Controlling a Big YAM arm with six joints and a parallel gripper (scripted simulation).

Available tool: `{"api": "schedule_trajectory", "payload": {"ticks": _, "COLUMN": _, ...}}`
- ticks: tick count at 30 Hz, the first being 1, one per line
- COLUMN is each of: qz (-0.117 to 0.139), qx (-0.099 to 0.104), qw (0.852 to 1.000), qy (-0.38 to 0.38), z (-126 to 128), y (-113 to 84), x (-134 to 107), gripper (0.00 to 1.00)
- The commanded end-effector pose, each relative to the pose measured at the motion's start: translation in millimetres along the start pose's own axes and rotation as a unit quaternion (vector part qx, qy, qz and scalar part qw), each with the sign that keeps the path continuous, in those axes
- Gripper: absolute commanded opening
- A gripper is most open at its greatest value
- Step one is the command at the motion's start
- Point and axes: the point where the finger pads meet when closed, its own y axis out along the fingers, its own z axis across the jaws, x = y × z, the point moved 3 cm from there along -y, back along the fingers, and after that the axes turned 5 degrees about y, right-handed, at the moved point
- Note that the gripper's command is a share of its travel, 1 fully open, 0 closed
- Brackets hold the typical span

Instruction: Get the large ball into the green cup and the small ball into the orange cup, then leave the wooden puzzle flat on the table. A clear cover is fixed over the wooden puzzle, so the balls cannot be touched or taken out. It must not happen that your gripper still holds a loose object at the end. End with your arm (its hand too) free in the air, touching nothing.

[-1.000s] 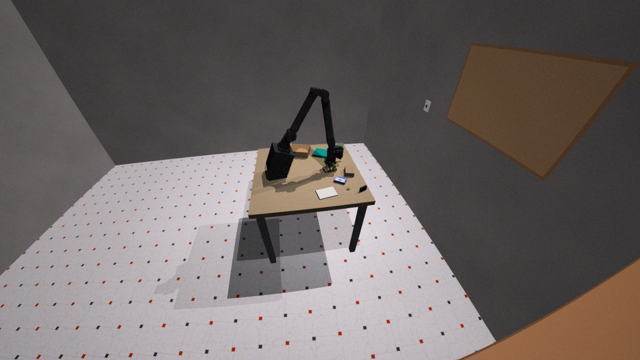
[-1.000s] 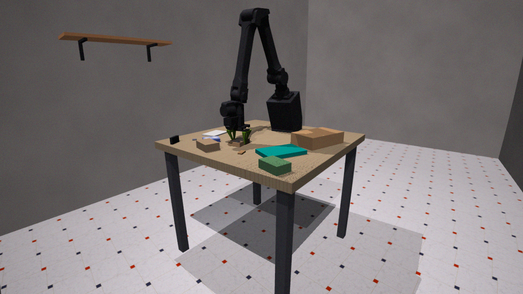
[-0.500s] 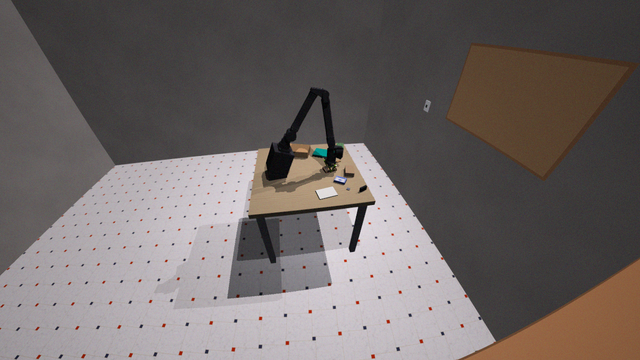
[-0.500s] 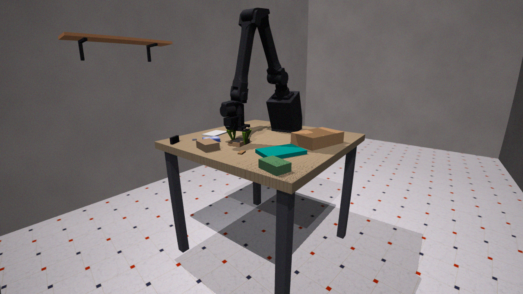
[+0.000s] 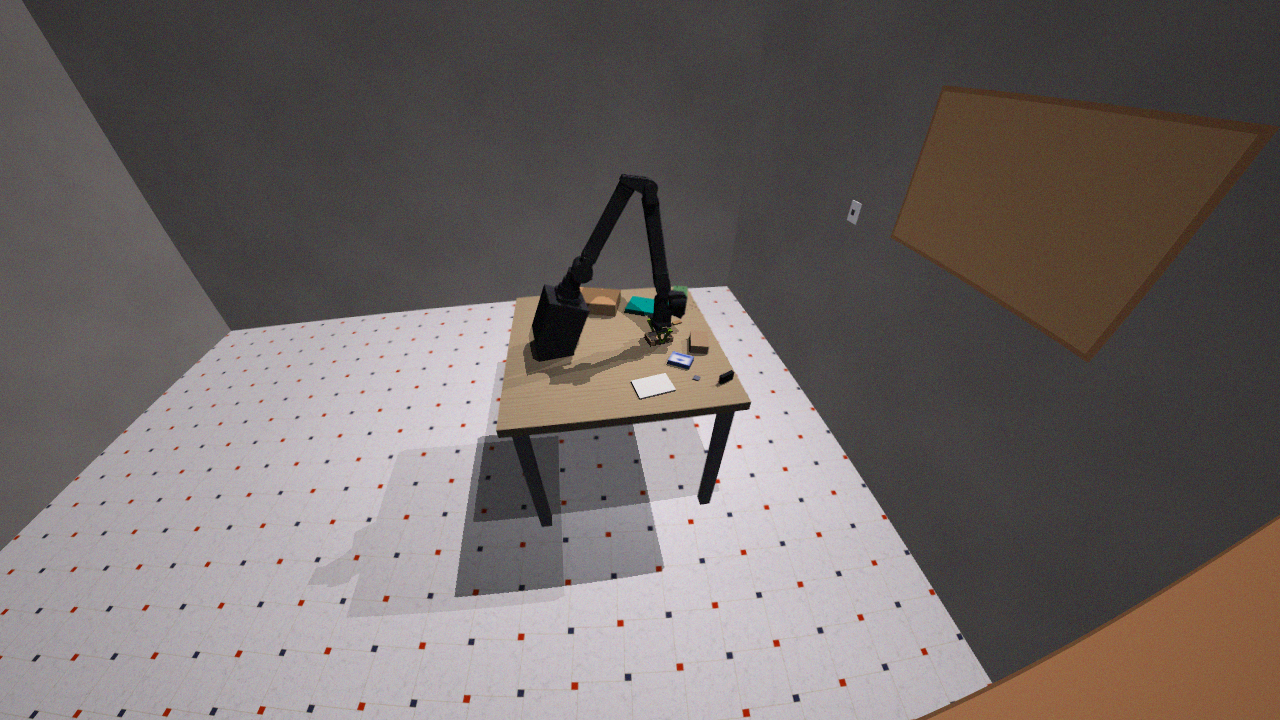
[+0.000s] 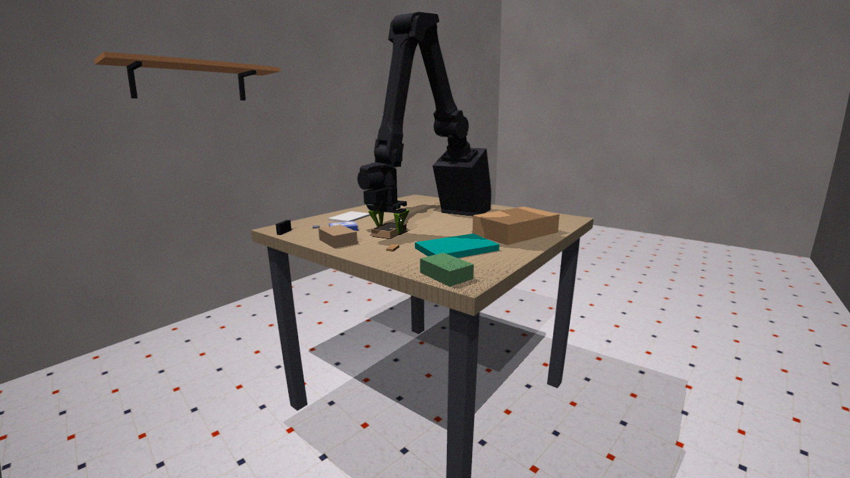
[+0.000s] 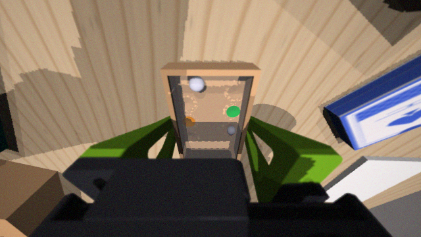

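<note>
Top view: high, far, table (image 5: 572, 407) at frame centre. Exterior: nearer, table-height, opposite side. Wrist: close, straight down. All 3 share the tabletop.

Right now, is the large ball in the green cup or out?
Out. In the wrist view the large ball sits at the far end of the wooden puzzle, apart from the green cup.

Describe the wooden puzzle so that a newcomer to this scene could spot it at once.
Find the black arm on the table and follow it down to its green pincer. The wooden puzzle, a small shallow tray, is clamped between the fingers. Unlike the plain blocks nearby, it holds two pale balls and green and orange spots.
</note>
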Motion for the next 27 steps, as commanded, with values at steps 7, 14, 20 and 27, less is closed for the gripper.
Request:
{"api": "schedule_trajectory", "payload": {"ticks": 7, "qz": -0.015, "qx": -0.001, "qw": 1.0, "qy": -0.009, "z": 3.5, "y": -24.0, "x": 8.5, "gripper": 0.69}}
{"api": "schedule_trajectory", "payload": {"ticks": 14, "qz": -0.015, "qx": -0.002, "qw": 1.0, "qy": -0.005, "z": -1.0, "y": -36.4, "x": 6.8, "gripper": 0.69}}
{"api": "schedule_trajectory", "payload": {"ticks": 20, "qz": -0.015, "qx": -0.003, "qw": 1.0, "qy": -0.002, "z": -3.3, "y": -49.5, "x": 6.1, "gripper": 0.69}}
{"api": "schedule_trajectory", "payload": {"ticks": 27, "qz": -0.015, "qx": -0.004, "qw": 1.0, "qy": -0.002, "z": -3.3, "y": -59.6, "x": 6.3, "gripper": 0.69}}
